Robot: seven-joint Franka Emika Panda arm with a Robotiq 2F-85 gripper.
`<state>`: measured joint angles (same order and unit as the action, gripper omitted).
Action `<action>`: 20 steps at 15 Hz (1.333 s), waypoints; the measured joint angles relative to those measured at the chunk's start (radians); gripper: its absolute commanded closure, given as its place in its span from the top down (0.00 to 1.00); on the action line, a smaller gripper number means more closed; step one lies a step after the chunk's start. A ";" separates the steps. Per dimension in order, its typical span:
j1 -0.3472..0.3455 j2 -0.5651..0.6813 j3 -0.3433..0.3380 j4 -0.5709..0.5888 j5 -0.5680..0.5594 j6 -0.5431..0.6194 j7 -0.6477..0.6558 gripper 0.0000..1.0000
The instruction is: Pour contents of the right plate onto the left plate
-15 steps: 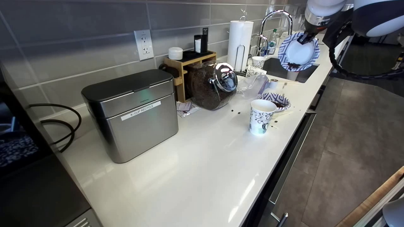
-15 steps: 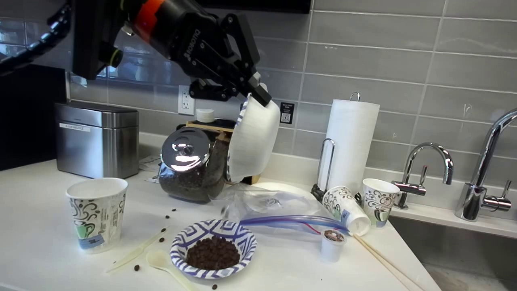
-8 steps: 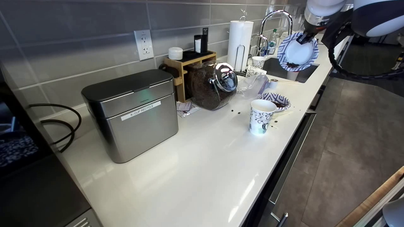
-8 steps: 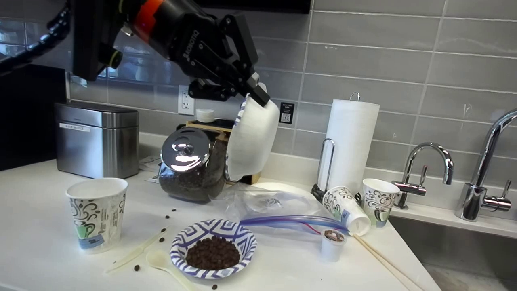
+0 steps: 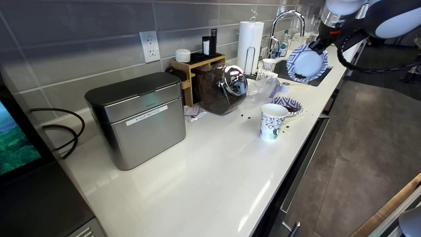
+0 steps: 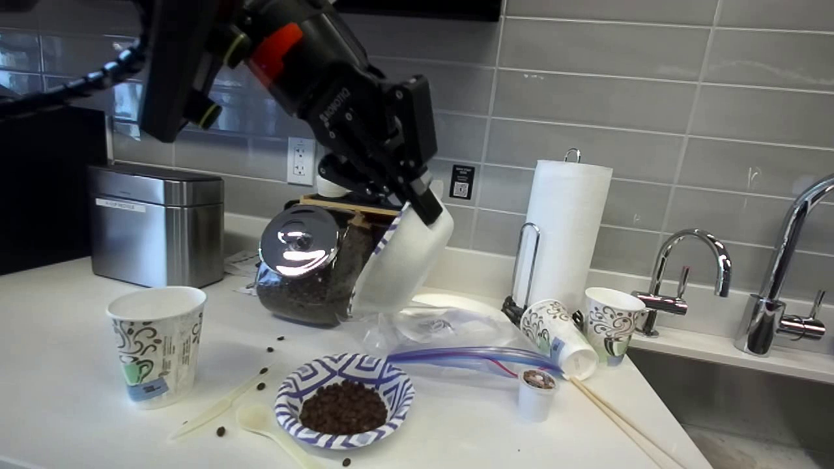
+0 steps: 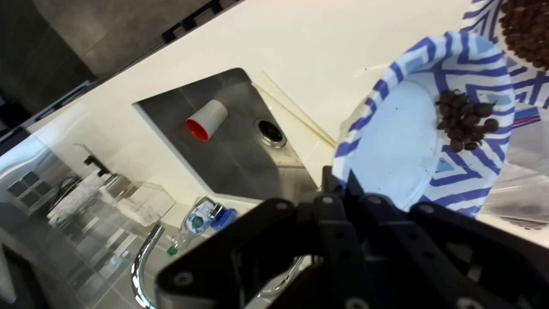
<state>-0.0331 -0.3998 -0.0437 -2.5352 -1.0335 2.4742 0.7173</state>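
Observation:
My gripper (image 6: 423, 208) is shut on the rim of the right plate (image 6: 404, 260), a blue-and-white patterned dish, and holds it steeply tilted above the counter. An exterior view shows its white underside; its inside shows in an exterior view (image 5: 307, 64) and in the wrist view (image 7: 394, 137). A small clump of dark beans (image 7: 465, 118) lies by its lower rim. The left plate (image 6: 391, 381), patterned alike, rests on the counter with a larger heap of beans (image 6: 343, 408). It stands left of and below the held plate; the wrist view shows part of it (image 7: 527, 88). The fingertips (image 7: 339, 180) pinch the rim.
A paper cup (image 6: 156, 345) stands beside the left plate. A spoon (image 6: 257, 420), a knife (image 6: 218, 407) and stray beans lie near it. Behind are a glass jar (image 6: 300, 267) and a plastic bag (image 6: 449, 332). A small pod (image 6: 537, 397) and chopsticks (image 6: 616, 420) lie toward the sink (image 7: 240, 141).
My gripper has moved down with the right plate, and the plate now leans back, less steep than before. The beans still sit by its lower rim. The left plate has not moved.

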 measured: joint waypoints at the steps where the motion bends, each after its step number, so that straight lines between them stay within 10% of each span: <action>1: -0.001 0.010 -0.026 0.000 0.061 0.030 -0.037 0.01; 12: -0.024 0.078 -0.182 0.020 0.838 0.105 -0.530 0.01; 20: -0.072 0.113 -0.151 0.062 0.987 0.115 -0.647 0.01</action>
<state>-0.1055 -0.2864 -0.1950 -2.4733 -0.0467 2.5895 0.0703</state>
